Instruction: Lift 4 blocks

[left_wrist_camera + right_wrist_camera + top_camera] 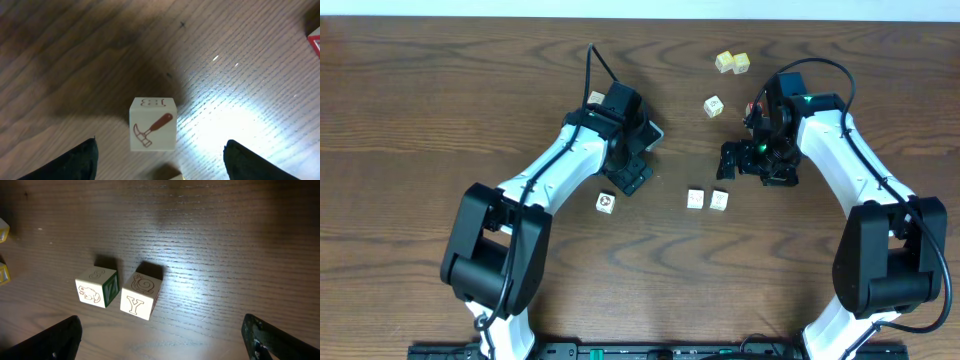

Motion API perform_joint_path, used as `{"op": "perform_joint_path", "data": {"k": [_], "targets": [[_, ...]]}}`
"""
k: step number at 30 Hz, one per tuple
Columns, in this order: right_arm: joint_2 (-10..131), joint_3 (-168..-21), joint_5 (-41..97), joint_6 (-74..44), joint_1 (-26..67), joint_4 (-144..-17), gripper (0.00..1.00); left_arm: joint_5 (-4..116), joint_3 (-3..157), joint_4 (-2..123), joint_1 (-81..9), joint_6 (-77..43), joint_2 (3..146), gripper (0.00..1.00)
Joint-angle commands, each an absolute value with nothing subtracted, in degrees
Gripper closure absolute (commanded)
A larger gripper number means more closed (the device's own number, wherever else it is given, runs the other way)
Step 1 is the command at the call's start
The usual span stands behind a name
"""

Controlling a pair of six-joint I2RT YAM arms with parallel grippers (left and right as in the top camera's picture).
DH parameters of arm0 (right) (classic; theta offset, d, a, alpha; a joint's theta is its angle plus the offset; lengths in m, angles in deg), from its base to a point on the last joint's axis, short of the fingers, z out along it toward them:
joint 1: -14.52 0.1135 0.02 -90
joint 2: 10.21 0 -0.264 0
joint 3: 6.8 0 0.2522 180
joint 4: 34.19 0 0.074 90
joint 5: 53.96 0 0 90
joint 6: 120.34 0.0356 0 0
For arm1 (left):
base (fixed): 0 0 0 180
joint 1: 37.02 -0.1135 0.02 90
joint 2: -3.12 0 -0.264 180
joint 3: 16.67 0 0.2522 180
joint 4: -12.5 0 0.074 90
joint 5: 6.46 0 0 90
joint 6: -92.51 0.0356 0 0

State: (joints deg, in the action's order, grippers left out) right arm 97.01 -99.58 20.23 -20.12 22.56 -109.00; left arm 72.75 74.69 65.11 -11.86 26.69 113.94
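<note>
The desk is dark brown with wavy, streaked grain. The hammer block is pale cream, and its hammer has a red-brown handle and a brown-outlined head. The frog block is cream with a brown frog outline and a green face at 3 o'clock. The Y block carries a brown spiral and a brown Y. The cubes at 9 o'clock in the right wrist view are yellow-tinted.

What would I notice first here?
A pale hammer cube sits on the dark wooden table, between the left gripper's open fingers. Near the open right gripper, a frog cube and a Y cube stand side by side.
</note>
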Motion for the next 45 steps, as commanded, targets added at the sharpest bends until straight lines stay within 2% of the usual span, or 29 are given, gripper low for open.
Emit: {"op": "perform_joint_path", "data": {"k": [1, 3, 10, 12, 16, 19, 21, 22, 23, 26, 32, 35, 40, 45], "targets": [[97.19, -100.24, 20.86, -20.18, 23.1, -109.99, 0.01, 71.57, 74.06, 64.06, -12.77, 28.42, 118.29, 0.2], [97.19, -100.24, 21.21, -20.27, 23.08, -110.43, 0.01, 71.57, 74.06, 63.88, -12.97, 28.42, 119.74, 0.21], [97.19, -100.24, 21.67, -21.21, 23.5, -110.53, 0.01, 72.18, 74.08, 62.29, -12.97, 28.31, 120.04, 0.37], [97.19, -100.24, 21.71, -21.23, 23.45, -110.51, 0.01, 72.18, 74.08, 62.16, -12.97, 28.09, 120.04, 0.52], [97.19, -100.24, 22.5, -21.21, 23.47, -110.51, 0.01, 72.18, 74.08, 62.16, -12.97, 25.34, 120.04, 0.52], [97.19, -100.24, 22.5, -21.21, 23.54, -110.38, 0.01, 72.16, 74.08, 62.16, -12.97, 20.0, 120.02, 0.53], [97.19, -100.24, 22.5, -21.21, 23.52, -110.36, 0.01, 72.14, 74.25, 62.18, -12.84, 12.2, 120.02, 0.53], [97.19, -100.24, 22.5, -21.21, 23.52, -110.36, 0.01, 72.14, 74.3, 62.18, -12.8, 8.88, 120.02, 0.61], [97.19, -100.24, 22.5, -21.21, 23.52, -110.34, 0.01, 72.14, 74.3, 62.18, -12.8, 6.52, 120.02, 0.64], [97.19, -100.24, 22.5, -21.21, 23.52, -110.32, 0.01, 71.68, 74.3, 62.42, -12.8, -1.22, 120.02, 0.66], [97.19, -100.24, 22.5, -21.21, 23.52, -110.27, 0.01, 57.14, 74.3, 62.64, -12.8, -2.75, 120.02, 0.66], [97.19, -100.24, 22.5, -21.21, 23.52, -110.08, 0.01, 52.27, 74.3, 62.68, -12.64, -8.5, 120.02, 0.66], [97.19, -100.24, 22.5, -21.21, 23.52, -110.05, 0.01, 53.67, 74.28, 63.1, -11.53, -15.01, 120.02, 0.66], [97.19, -100.24, 22.5, -21.21, 23.52, -110.08, 0.01, 66.45, 74.1, 65.04, -7.7, -25.72, 120.04, 0.66]]}}
